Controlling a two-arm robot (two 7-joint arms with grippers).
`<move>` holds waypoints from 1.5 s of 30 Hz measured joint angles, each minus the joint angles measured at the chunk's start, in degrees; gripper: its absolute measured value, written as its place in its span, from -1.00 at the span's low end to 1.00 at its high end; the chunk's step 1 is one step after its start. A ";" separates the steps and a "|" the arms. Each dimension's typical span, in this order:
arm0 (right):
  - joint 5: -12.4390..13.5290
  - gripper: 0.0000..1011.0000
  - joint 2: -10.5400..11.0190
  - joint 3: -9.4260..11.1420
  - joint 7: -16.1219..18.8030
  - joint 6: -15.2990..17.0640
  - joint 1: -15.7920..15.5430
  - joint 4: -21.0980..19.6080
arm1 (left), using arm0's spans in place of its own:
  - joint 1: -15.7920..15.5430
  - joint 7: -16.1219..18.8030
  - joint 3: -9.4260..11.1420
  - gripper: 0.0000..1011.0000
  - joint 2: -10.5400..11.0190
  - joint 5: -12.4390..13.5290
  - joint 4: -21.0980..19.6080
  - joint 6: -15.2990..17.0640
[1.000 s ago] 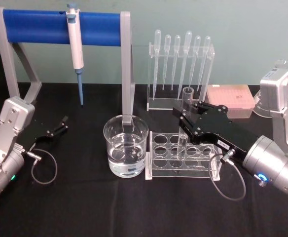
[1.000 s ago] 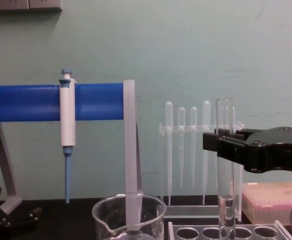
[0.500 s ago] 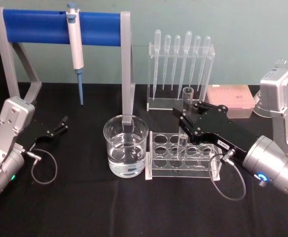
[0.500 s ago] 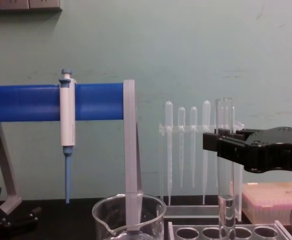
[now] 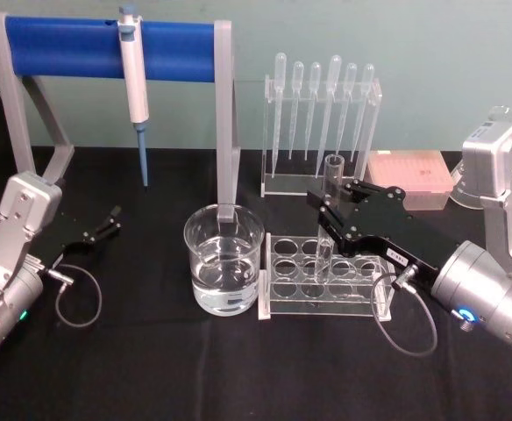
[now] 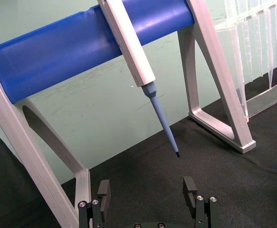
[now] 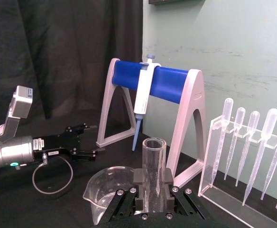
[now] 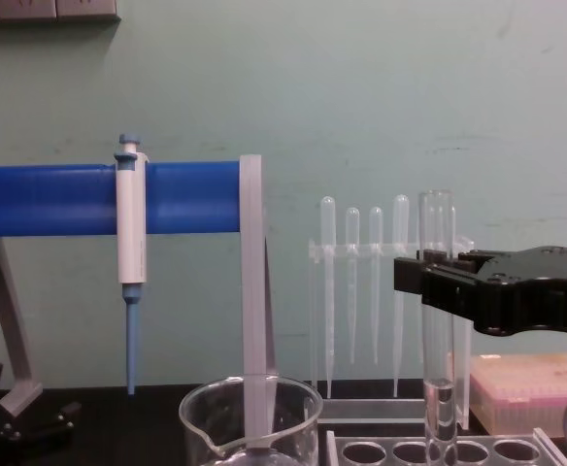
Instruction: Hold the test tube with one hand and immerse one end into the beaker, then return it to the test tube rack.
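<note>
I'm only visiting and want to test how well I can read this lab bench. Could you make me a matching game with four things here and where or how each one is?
Things
1. test tube
2. beaker
3. pipettor
4. left gripper

Places or states
a. hanging from the blue bar of the stand
b. standing on the table just left of the tube rack, with clear liquid in it
c. upright, clamped in the right gripper, lower end at the tube rack
d. open and holding nothing, low at the table's left side

Pairs: 1-c, 2-b, 3-a, 4-d
</note>
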 joint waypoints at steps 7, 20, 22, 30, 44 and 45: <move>0.00 -0.52 0.00 0.00 0.00 0.00 0.00 0.00 | 0.00 0.00 0.00 0.98 0.00 0.00 0.00 0.00; 0.00 -0.52 0.00 0.00 0.00 0.00 0.00 0.00 | 0.00 0.00 0.00 0.98 0.00 0.00 0.00 0.00; 0.00 -0.52 0.00 0.00 0.00 0.00 0.00 0.00 | 0.00 0.00 0.00 0.98 0.00 0.00 0.00 0.00; 0.00 -0.52 0.00 0.00 0.00 0.00 0.00 0.00 | 0.00 0.00 0.00 0.98 0.00 -0.01 0.00 0.00; 0.00 -0.52 0.00 0.00 0.00 0.00 0.00 0.00 | 0.00 0.00 0.00 0.98 0.00 0.00 0.00 0.00; 0.00 -0.52 0.00 0.00 0.00 0.00 0.00 0.00 | 0.00 0.00 0.00 0.98 0.00 0.00 0.00 0.00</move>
